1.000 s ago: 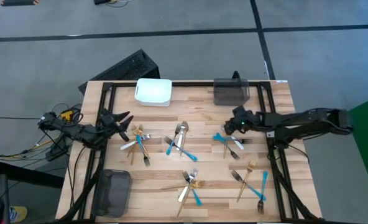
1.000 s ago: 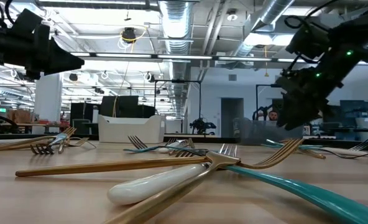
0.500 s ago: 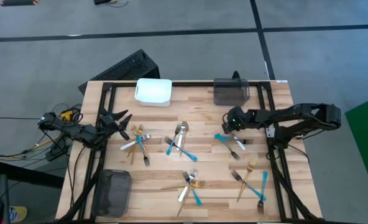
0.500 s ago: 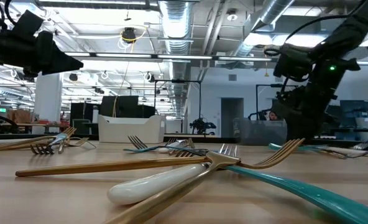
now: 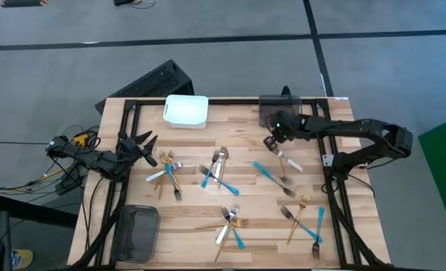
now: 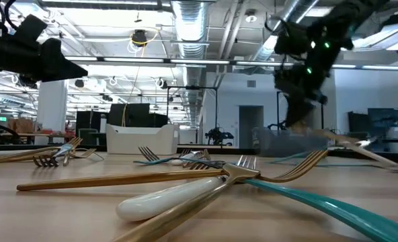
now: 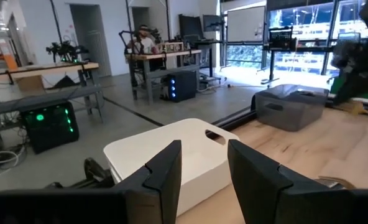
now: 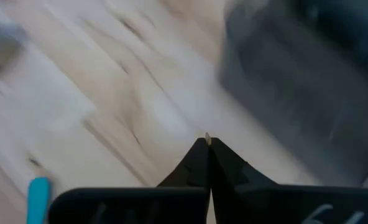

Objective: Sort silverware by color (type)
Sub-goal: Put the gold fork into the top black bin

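Observation:
Silverware lies in several small heaps on the wooden table [image 5: 245, 197]: gold, silver, white-handled and blue-handled pieces [image 5: 219, 172]. My right gripper [image 5: 271, 141] hovers near the far dark grey bin [image 5: 279, 111], shut on a gold piece [image 5: 289, 159]; it shows high up in the low view [image 6: 298, 94]. A blue-handled piece [image 5: 262, 172] and a fork [image 5: 285, 186] lie below it. My left gripper [image 5: 149, 148] waits open and empty at the table's left, beside a heap [image 5: 167, 170]; its fingers stand apart in the left wrist view [image 7: 202, 171]. My right gripper pinches one end of the gold piece [image 5: 276, 150] between its two shut fingers. In the right wrist view only a gold speck [image 8: 207, 137] shows at the fingertips. The piece slants down from the gripper toward the table's near right, its handle [image 6: 350, 146] raised off the heap.
A white bin [image 5: 186, 111] stands at the far edge left of the dark grey bin. A second dark grey bin [image 5: 136, 232] stands at the near left corner. More heaps lie at the near middle [image 5: 231, 223] and the near right [image 5: 303, 220].
My right gripper has risen from the heap at the right and gone toward the far edge, up to the far dark grey bin, taking a gold piece with it. The blue-handled piece and the fork left behind have shifted on the table.

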You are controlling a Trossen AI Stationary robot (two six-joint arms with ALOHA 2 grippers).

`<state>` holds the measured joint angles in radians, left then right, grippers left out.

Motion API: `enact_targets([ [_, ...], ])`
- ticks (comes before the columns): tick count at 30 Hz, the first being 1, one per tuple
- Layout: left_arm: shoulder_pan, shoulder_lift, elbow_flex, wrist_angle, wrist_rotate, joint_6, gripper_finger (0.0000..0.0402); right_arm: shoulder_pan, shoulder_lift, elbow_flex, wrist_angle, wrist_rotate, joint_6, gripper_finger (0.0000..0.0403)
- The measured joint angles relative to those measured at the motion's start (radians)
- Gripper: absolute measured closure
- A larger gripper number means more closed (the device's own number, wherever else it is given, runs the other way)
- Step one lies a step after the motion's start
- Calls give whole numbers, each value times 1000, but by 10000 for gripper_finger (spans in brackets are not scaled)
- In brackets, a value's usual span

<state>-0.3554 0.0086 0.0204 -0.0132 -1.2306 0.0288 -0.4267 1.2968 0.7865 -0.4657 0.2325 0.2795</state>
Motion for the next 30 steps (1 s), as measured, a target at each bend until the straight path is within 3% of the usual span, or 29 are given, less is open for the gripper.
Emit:
enact_targets([
  [9, 0, 0, 0, 1, 14, -16, 281, -2, 0, 180, -10, 0, -263, 390],
  [16, 0, 0, 0, 3, 20, -18, 281, -1, -1, 188, 78, 7, -513, 390],
  [23, 0, 0, 0, 3, 20, -18, 281, -51, -1, 188, 189, 72, -912, 390],
  [26, 0, 0, 0, 3, 20, -17, 281, -101, 2, 188, 254, 23, -1051, 390],
  [30, 0, 0, 0, 3, 20, -14, 281, -190, 30, 188, 338, -150, -1157, 390],
])
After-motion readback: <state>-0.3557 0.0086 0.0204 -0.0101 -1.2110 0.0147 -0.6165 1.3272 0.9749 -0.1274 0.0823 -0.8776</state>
